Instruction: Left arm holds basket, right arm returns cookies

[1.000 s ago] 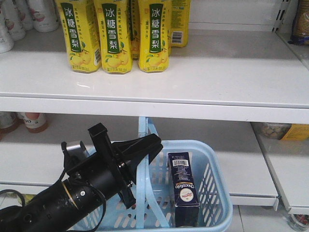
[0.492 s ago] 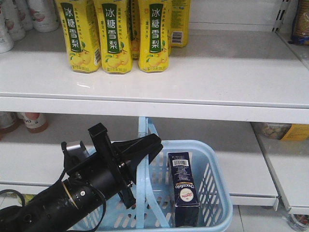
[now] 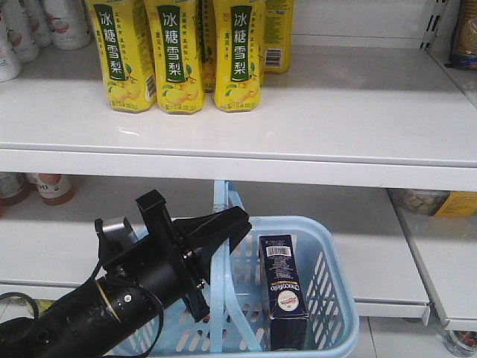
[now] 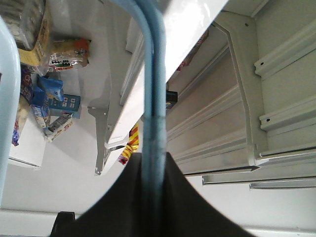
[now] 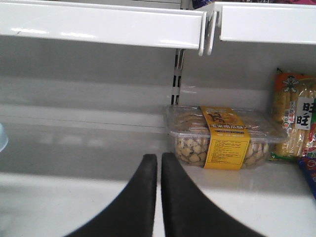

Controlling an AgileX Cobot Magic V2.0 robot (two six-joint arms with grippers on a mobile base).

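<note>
In the front-facing view, the black left arm (image 3: 112,298), with its gold ring and silver knob, reaches up from the lower left corner. The left gripper (image 3: 232,227) is clamped on the two pale-blue hoop handles (image 3: 222,198) of the light blue basket (image 3: 298,222), which fills the lower centre of the frame below the front lip of the upper white shelf (image 3: 335,112). The Chocofello cookie box (image 3: 285,294) stands on end inside the basket, right of the handles, with its barcode end uppermost. A row of yellow drink cartons (image 3: 175,56) stands at the upper left on that shelf, with white bottles (image 3: 45,22) in the corner beside them. In the left wrist view, a blue handle runs from the top edge down the middle and disappears between the two black fingers (image 4: 197,207) at the bottom, which press against it from both sides; tilted shelving and snack packets (image 4: 49,98) lie behind. In the right wrist view, the right gripper (image 5: 159,163) rises from the bottom centre, its fingers drawn together with only a thin slit between them and nothing held. Beyond it, right of centre on a white shelf, sits a clear snack tub (image 5: 222,136) with a yellow label, and an orange packet (image 5: 296,113) stands at the right edge.
</note>
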